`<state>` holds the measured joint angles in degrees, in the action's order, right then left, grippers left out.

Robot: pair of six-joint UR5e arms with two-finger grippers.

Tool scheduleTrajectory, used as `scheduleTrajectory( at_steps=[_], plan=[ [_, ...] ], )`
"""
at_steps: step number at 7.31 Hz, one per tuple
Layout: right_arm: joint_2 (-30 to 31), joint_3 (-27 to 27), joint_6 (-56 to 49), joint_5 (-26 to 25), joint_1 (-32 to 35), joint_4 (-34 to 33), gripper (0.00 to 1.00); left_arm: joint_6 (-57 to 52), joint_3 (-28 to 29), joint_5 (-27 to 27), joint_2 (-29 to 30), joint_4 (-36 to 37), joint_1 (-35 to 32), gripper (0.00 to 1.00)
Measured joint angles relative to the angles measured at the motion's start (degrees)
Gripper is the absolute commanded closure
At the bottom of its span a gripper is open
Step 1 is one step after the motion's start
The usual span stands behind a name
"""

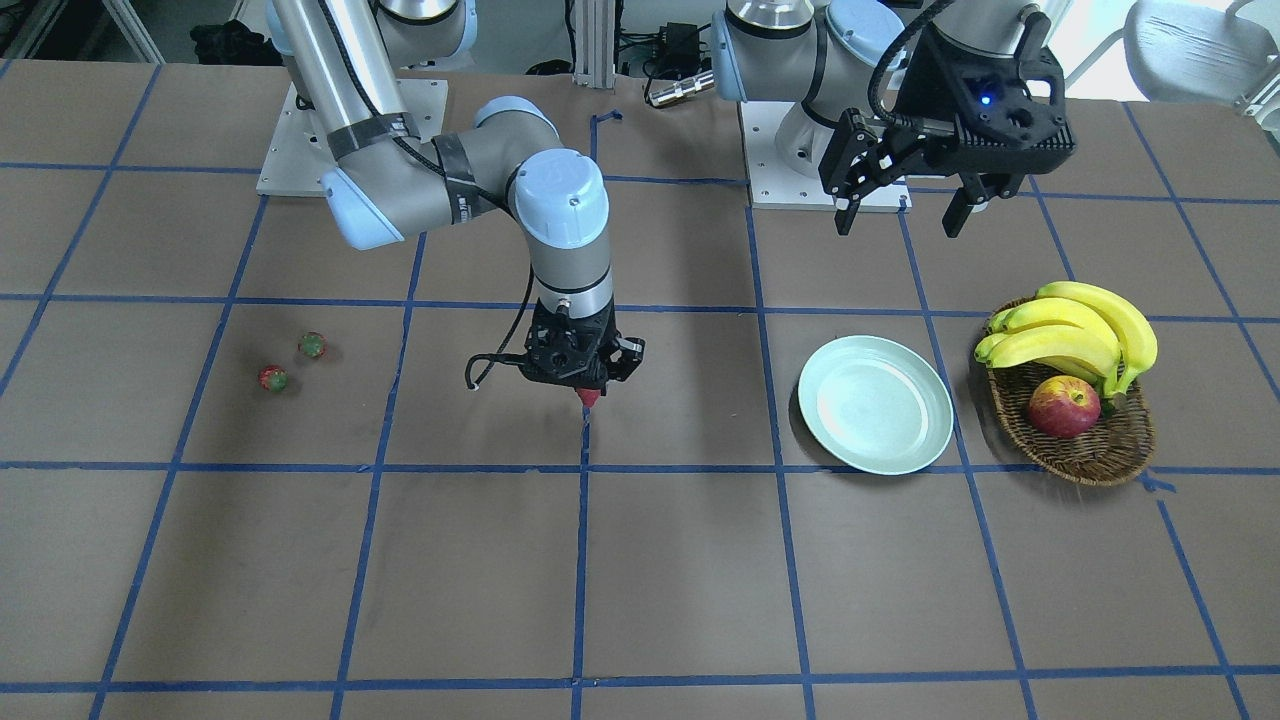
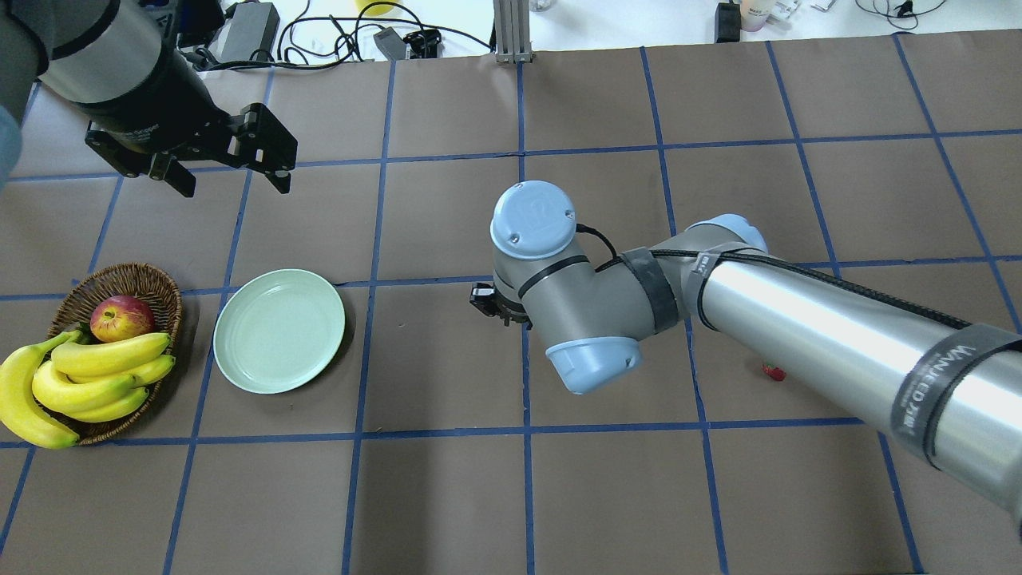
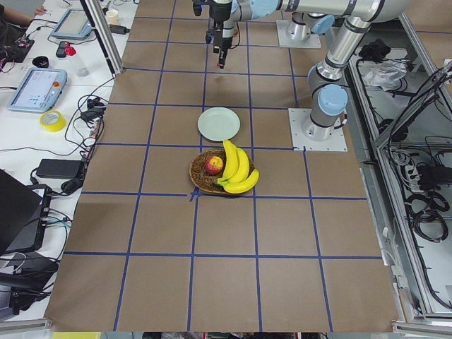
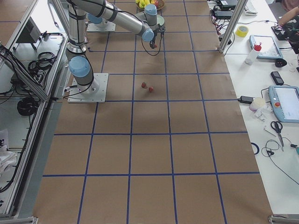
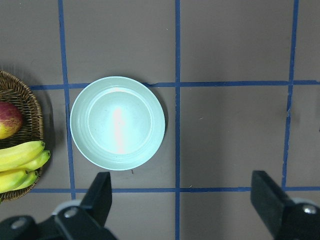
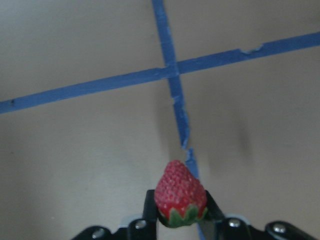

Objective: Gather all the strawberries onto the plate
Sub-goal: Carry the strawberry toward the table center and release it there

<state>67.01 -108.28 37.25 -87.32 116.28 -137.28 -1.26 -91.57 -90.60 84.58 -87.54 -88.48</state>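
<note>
As the right hand hovers, it pinches a strawberry.

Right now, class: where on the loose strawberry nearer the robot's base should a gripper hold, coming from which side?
Probably across the red body of the strawberry, from straight above: it lies low on the table, its neighbour apart.

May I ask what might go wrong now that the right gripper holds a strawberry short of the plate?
The right gripper pinches the strawberry only at its leafy end, so it might slip out. The open left gripper hangs near the plate, so the arms might clash there.
</note>
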Motion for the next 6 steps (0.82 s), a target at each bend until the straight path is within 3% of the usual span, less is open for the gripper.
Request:
scheduleTrajectory(
  at_steps=[1,3,6],
  plan=[
    [-2.40,1.73,0.70,1.34,0.87,-0.11,0.66,0.00,0.01,-0.01,-0.02,0.00,0.02,0.00],
    [-4.42,2.43,-0.08,2.33,1.26,-0.22,0.00,0.01,0.06,-0.05,-0.03,0.00,0.05,0.00],
    [-1.42,2.16,-4.14,1.25,0.51,3.35,0.03,0.03,-0.02,0.12,0.00,0.00,0.05,0.00]
  ],
)
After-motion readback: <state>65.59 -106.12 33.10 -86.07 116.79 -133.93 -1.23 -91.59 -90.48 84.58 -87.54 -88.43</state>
